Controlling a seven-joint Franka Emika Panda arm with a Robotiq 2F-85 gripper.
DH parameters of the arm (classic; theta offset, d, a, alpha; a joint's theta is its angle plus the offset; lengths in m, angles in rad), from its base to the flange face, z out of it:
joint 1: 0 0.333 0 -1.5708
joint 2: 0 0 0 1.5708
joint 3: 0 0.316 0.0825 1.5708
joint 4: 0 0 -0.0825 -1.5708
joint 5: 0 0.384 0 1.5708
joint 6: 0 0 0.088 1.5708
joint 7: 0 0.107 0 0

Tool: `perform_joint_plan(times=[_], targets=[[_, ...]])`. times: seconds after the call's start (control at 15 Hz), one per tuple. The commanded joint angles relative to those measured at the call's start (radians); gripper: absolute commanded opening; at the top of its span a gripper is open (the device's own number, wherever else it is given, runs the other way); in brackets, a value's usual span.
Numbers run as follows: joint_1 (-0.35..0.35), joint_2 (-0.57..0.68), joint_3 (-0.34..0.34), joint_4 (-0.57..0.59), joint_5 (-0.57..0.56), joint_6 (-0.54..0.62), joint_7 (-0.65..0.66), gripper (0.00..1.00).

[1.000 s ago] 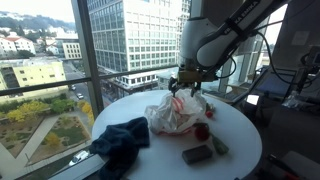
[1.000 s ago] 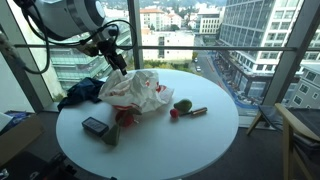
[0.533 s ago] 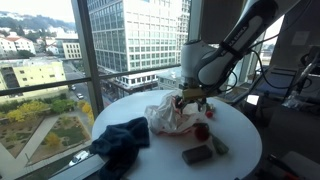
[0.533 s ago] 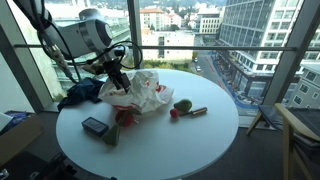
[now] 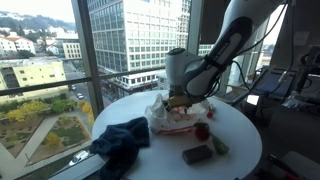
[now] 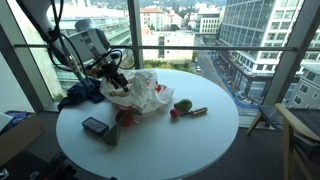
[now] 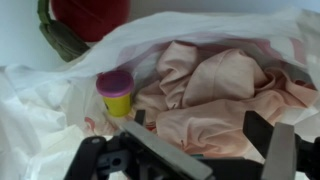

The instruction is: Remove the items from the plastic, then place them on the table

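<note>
The plastic (image 5: 172, 117) (image 6: 142, 93) lies crumpled near the middle of the round white table (image 5: 235, 125) (image 6: 190, 140). In the wrist view its mouth (image 7: 40, 115) gapes, and a pale pink-white cloth (image 7: 225, 85) lies bunched inside. A small pot with a purple lid (image 7: 115, 90) sits in the bag beside the cloth. My gripper (image 7: 205, 138) (image 5: 180, 100) (image 6: 115, 82) is open at the bag's mouth, just over the pink cloth, with nothing between its fingers. A dark navy garment (image 5: 120, 140) (image 6: 80, 95) lies on the table edge, outside the bag.
A small dark block (image 5: 197, 154) (image 6: 95, 125) and a red round object (image 5: 202, 131) (image 7: 88, 15) with a green piece lie near the bag. More small items (image 6: 183, 106) sit on its other side. Tall windows stand behind the table.
The arm has come down to the bag's open mouth. The gripper stayed open. The bag and garments have not moved.
</note>
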Motion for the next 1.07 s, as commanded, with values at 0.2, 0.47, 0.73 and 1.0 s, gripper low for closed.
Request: perform_joint_plan(times=[0.2, 0.47, 0.73, 1.0], targets=[[0.106, 0.185, -0.155, 0.129, -0.265, 0.052, 0.307, 1.0], [0.093, 0.245, -0.14, 0.18, -0.308, 0.047, 0.414, 1.0], [0.098, 0.256, -0.144, 0.195, -0.337, 0.055, 0.468, 0.58], [0.093, 0.218, -0.132, 0.181, -0.361, 0.038, 0.497, 0.27]])
